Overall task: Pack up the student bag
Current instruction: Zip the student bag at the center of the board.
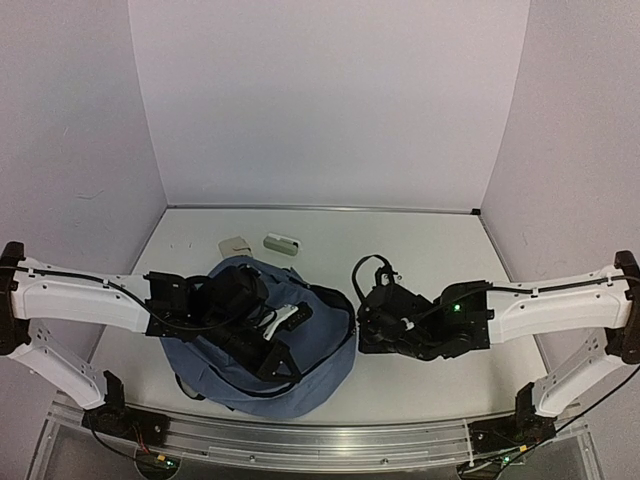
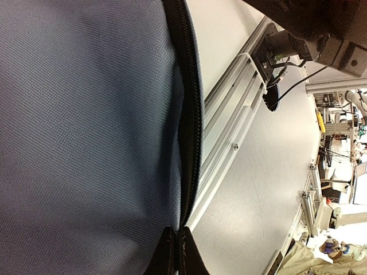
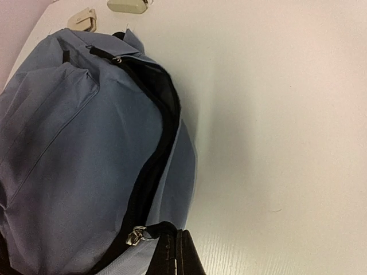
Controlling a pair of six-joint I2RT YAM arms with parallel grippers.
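Student bag (image 1: 225,375), a big dusty-blue soft fabric backpack with black trim, lies flat on the white worktop (image 1: 430,250). It sits on the near side, left of centre, just beyond the silver aluminium rail (image 1: 330,435) that carries the arm bases. Both arms reach inward to it.

Left gripper (image 2: 176,252): over the bag in the top view, fingers pressed together. In its wrist view the tips sit right at the black zip band (image 2: 192,132) where the blue fabric ends, and the band runs straight into them. Cannot tell whether any fabric is caught between them.

Right gripper (image 3: 176,252): at the bag's right edge, fingers also pressed together. In its wrist view the tips are closed on the black tab of a small metal zip pull (image 3: 136,235) just beside them. From there the main zip opening (image 3: 157,126) gapes as a dark slit curving toward the bag's far end. A second metal pull (image 3: 116,59) sits near that end.

Just beyond the right gripper a thin black loop (image 1: 368,268) stands up. Strap or cable, cannot tell.

Far side: two small items lie side by side, near the bag's far end but apart from it. One is a flat beige piece (image 1: 236,243), the other a pale green-white oblong block (image 1: 282,243). Pale lilac walls (image 1: 330,100) close off the back and sides.
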